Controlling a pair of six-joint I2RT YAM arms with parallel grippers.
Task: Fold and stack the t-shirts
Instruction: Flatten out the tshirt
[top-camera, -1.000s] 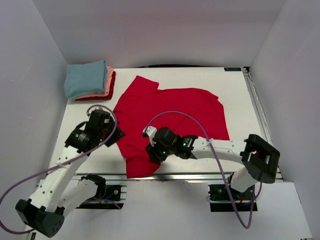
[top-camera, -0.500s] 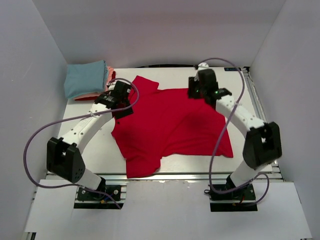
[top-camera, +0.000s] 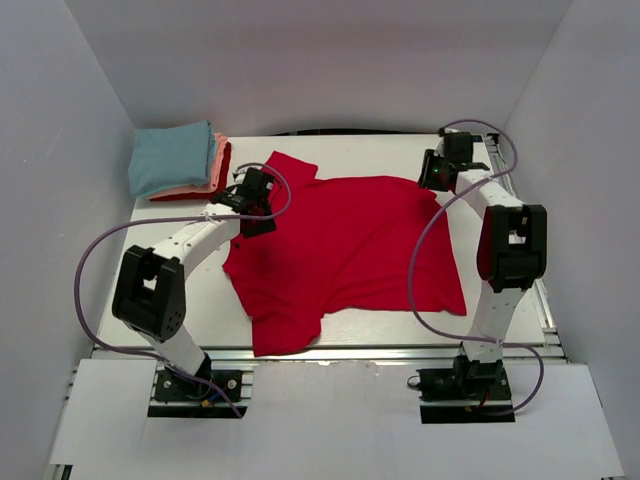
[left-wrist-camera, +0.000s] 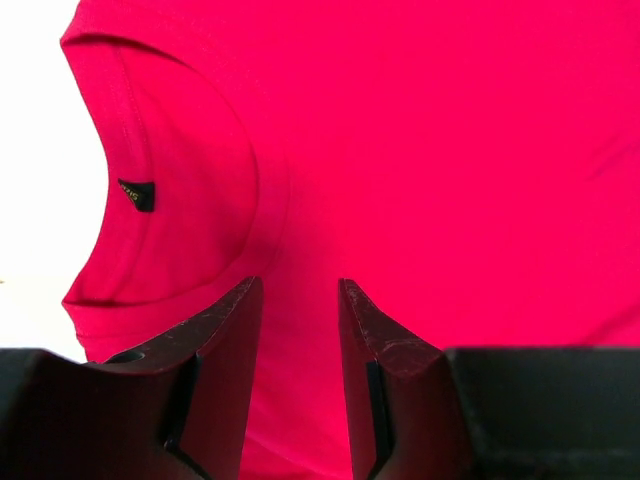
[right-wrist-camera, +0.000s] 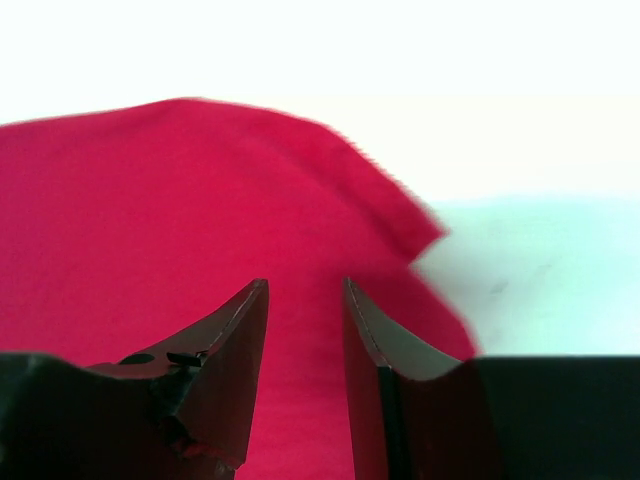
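Showing both arms reached out over an unfolded red t-shirt (top-camera: 345, 250). The left tool (left-wrist-camera: 300, 290) has its two dark fingers parted partway with nothing between them. Red cloth shows through the gap, and whether the tips touch it cannot be told. This tool is at the collar (left-wrist-camera: 268, 190), the end of the garment nearest the stack of folded shirts (top-camera: 180, 160). The right tool (right-wrist-camera: 305, 285) is likewise part-spread and empty. It is poised above the shirt corner (right-wrist-camera: 420, 235) that lies well apart from the stack, where cloth gives way to the pale surface (right-wrist-camera: 540, 260).

The shirt lies open on the surface just beside the stack, its body running away from it with a few shallow wrinkles. The stack shows light blue on top, with salmon-pink and red edges beneath.

Handling, as judged: the cloth looks thin, light and limp. It will probably drape rather than hold a shape, so only the pinched part should follow a lift while the rest drags and creases. The firmest holds are likely the thicker sewn parts, namely the ribbed collar or the shoulder next to it, and the hemmed corner away from the stack. Taking both at once should keep that edge taut for a clean fold. The fingers probably need to press down to the surface to catch both layers.

Markings: a small black tag (left-wrist-camera: 137, 193) sits inside the neck, its pale marks too small to read. No other print or brand is visible.
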